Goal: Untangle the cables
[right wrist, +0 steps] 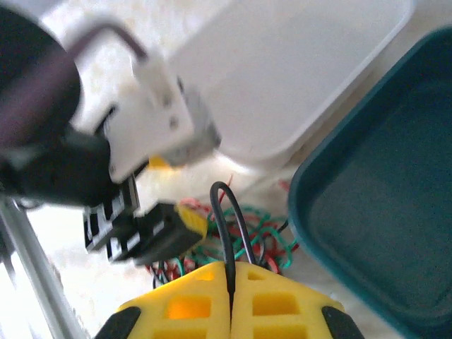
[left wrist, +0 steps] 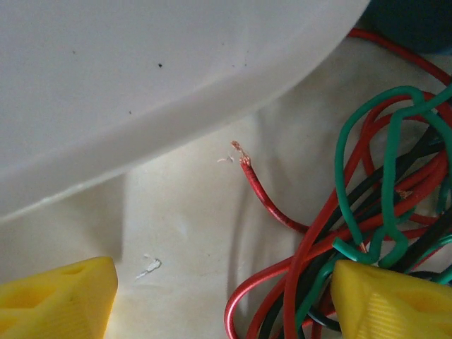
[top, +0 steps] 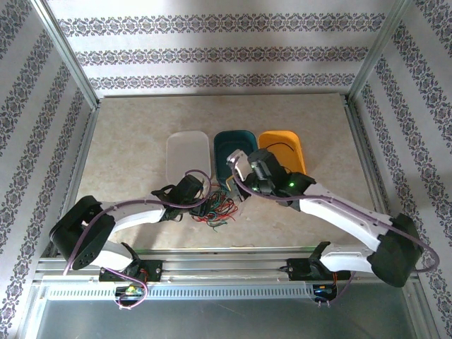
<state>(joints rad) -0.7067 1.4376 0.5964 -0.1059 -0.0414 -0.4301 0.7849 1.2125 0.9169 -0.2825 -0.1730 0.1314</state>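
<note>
We see the cables as a red/green/black tangle on the tabletop, approx. mid-width and closer to the near edge than the far one. They lie just off the near ends of the white tray & teal tray. Left gripper: jaws wide apart, nothing clamped. One finger sits over the tangle, w/ a bare-tipped red strand lying btwn the two. Right gripper: jaws closed tight on a black cable, which loops up out of the seam above the tangle. Orange tray sits beside the teal one, twd the right edge.
</note>
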